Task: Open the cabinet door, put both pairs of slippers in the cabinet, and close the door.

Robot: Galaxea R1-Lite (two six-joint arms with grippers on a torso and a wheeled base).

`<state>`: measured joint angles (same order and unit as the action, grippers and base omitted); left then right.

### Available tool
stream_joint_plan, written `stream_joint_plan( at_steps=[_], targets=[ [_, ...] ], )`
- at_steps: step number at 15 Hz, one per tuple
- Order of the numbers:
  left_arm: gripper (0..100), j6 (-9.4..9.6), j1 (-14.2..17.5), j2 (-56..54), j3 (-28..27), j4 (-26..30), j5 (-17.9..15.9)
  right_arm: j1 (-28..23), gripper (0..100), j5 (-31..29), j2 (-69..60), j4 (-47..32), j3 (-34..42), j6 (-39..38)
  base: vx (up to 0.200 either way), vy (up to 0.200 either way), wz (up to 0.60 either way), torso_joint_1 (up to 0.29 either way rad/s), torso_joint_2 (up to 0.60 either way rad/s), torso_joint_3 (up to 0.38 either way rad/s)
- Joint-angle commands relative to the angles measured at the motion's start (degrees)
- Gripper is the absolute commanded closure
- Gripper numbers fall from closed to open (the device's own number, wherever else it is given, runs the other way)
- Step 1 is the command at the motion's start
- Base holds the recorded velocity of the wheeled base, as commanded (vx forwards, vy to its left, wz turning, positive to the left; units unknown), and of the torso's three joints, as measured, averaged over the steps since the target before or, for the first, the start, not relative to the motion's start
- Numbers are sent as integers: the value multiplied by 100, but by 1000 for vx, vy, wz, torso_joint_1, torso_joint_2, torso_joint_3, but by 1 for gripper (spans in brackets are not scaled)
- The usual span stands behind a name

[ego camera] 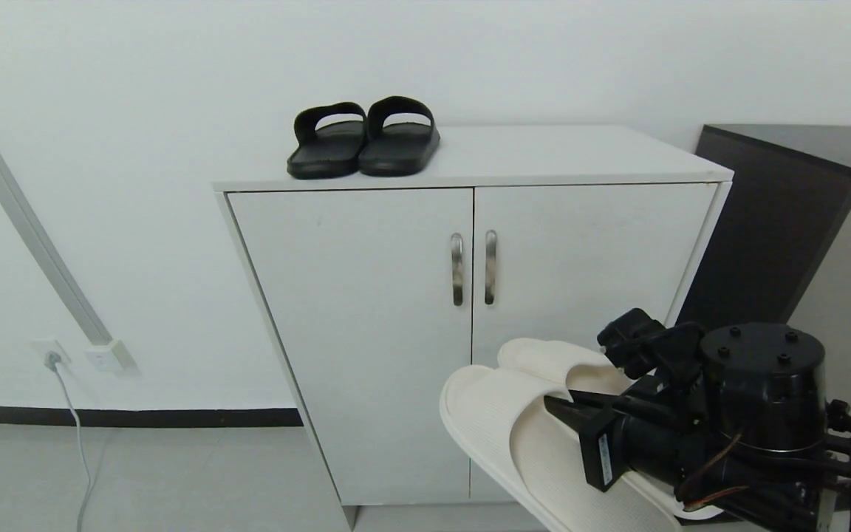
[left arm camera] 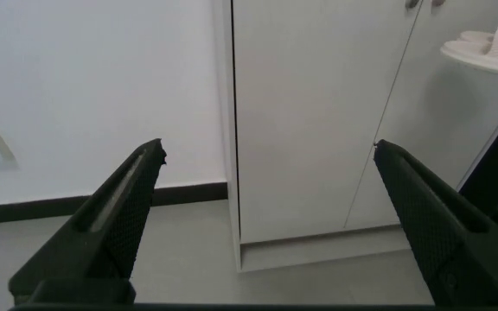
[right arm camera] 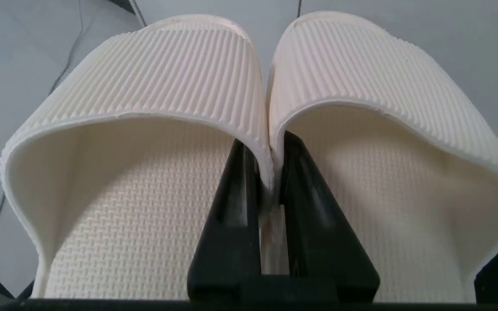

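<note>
White cabinet (ego camera: 366, 332) stands against the wall, both doors closed, handles (ego camera: 456, 270) side by side at the centre. Black slippers (ego camera: 363, 140) sit paired on its top, near the left front edge. Right tool (ego camera: 562, 406) holds the white slippers (ego camera: 507, 428) low before the right door.

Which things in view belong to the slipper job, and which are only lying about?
For the job: white cabinet, doors shut; black slippers on top; white slippers, clamped in right gripper; open left gripper.
Lying about: dark cabinet beside it; wall socket; grey cable.
</note>
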<state>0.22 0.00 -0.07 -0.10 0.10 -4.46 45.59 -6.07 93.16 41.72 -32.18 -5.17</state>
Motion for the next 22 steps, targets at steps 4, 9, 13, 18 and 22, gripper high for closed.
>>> stream_joint_plan(
  at_steps=[4, 9, 13, 18, 22],
  targets=[
    [0, 4, 0, 16, -17, -10, 7, 2, 100, 1, 53, 3, 45, -2, 0, 0, 0, -56, 452, 384],
    [0, 31, 0, 34, -34, -10, 7, 2, 100, 1, 88, 12, 72, -2, 0, 0, 0, -2, 104, 94],
    [0, -505, -70, 1044, -1555, -36, -72, 2, 100, 9, 88, 12, 81, 7, 0, 0, 0, -5, 56, 54],
    [0, -224, -475, 3347, -1748, -783, -1391, 2, 100, 1, 88, 364, 230, 16, 0, 0, 0, 0, 49, 32],
    [0, 207, -545, 5272, -2231, -2172, -2085, 2, 100, 18, 79, 451, 265, 16, 0, 0, 0, 0, 0, 0]
  ],
)
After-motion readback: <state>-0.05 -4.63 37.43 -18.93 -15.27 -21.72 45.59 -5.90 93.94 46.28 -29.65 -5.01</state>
